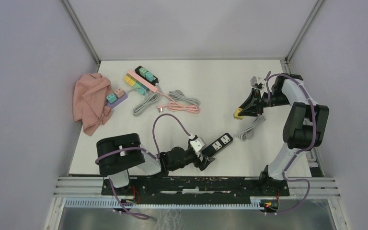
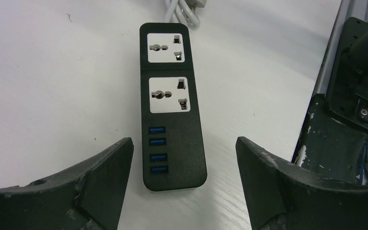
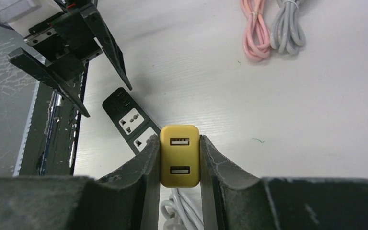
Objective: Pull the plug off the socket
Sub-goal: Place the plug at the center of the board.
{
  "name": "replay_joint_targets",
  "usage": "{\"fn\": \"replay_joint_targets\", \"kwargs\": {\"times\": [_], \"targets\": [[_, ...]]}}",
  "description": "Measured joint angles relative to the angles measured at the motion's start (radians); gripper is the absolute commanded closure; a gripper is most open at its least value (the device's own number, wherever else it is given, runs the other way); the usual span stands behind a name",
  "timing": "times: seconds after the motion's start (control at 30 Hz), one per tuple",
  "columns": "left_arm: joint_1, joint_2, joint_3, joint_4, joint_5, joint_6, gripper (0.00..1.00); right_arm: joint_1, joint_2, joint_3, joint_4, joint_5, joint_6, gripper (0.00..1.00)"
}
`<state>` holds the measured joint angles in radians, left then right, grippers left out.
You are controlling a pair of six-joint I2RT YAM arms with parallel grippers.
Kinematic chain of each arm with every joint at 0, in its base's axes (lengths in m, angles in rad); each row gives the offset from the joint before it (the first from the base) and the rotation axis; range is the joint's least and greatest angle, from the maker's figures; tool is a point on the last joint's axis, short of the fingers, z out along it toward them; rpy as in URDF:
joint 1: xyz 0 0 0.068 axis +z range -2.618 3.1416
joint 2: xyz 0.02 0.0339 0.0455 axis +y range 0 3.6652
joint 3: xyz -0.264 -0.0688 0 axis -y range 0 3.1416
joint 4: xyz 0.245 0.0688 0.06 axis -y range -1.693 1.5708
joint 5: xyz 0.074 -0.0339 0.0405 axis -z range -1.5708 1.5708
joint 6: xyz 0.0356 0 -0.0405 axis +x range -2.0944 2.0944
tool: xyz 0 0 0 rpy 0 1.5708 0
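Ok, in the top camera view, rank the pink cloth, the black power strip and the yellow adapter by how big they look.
1. pink cloth, clearly the largest.
2. black power strip.
3. yellow adapter, the smallest, even though it is held above the table and so sits nearer the camera.

Yellow two-port plug [image 3: 179, 155] is out of the black socket strip [image 2: 171, 120].

The socket strip [image 2: 172, 120] is matt plastic (plug [image 3: 179, 155] smooth).

yellow plug [image 3: 179, 155], black socket strip [image 2: 171, 105], pink cloth [image 1: 92, 101]
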<state>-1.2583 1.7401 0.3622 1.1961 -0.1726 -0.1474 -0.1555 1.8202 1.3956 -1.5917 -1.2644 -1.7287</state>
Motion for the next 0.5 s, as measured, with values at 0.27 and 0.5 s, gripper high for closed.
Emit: {"fn": "replay_joint_targets", "kwargs": {"times": [0.27,0.5], "targets": [[0.0,-0.138,0.01,-0.159,0.019,-0.01,0.14,-0.027,0.069,0.135,-0.01,0.027,0.169,1.0],[0.0,-0.248,0.009,-0.237,0.018,-0.02,0.13,-0.023,0.011,0.074,0.286,0.184,0.682,1.0]]}}
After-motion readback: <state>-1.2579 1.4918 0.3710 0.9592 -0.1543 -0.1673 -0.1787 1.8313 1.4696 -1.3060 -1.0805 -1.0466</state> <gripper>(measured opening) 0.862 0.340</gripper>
